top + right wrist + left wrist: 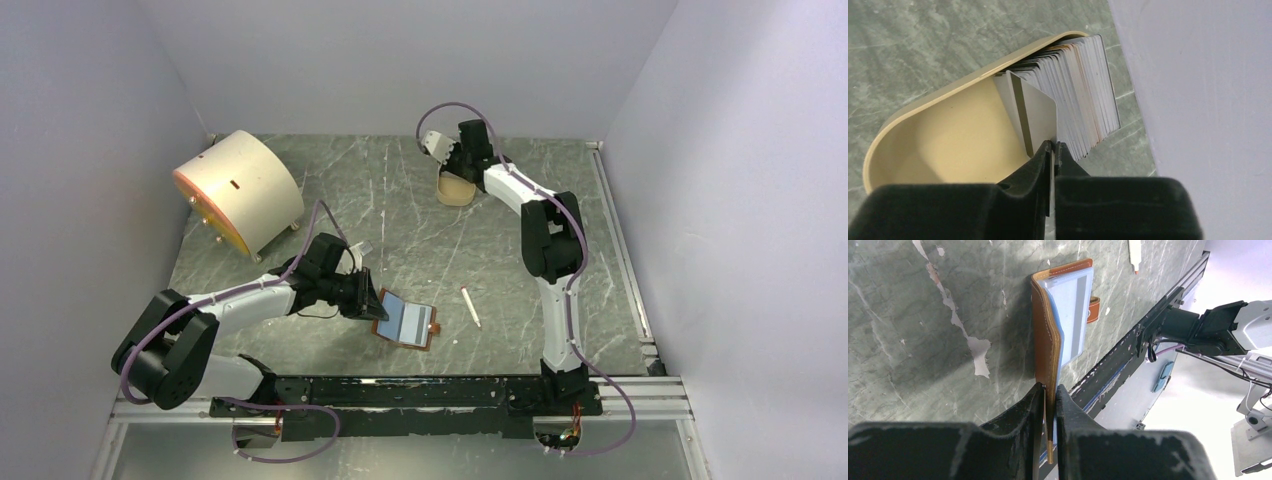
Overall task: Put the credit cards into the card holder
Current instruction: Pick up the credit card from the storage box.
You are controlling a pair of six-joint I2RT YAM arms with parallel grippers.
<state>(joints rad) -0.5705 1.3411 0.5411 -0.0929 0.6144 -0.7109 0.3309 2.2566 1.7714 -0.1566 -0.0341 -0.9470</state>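
In the top external view, the left gripper (372,300) was clamped on the left cover of the card holder (405,320), which lay open toward the near edge of the tabletop (400,240), roughly midway along it, light blue inside facing up. The grip looked meant to pin the wallet open and steady for a card to go in. A thin white stick (470,306) lay just to its right, apart from it, and a big cream drum (238,190) sat in the far left corner. The right gripper (447,165) reached down into the tan oval tray (455,190) by the far edge, well apart from the card holder. In the left wrist view, the two fingers pinched the brown leather cover edge-on, lifting it upright off the tabletop, while the blue pocket side and the snap tab (1093,310) rested flat beyond. In the right wrist view, the credit cards (1088,95) stood on edge, packed in a row against the tray's end nearest the wall. The right gripper's jaws were closed tight on the lower corner of the front credit card (1038,117), which leaned away from the rest, probably so that one card alone would come free. The card sat directly between the fingertips, inside the tray's rim.
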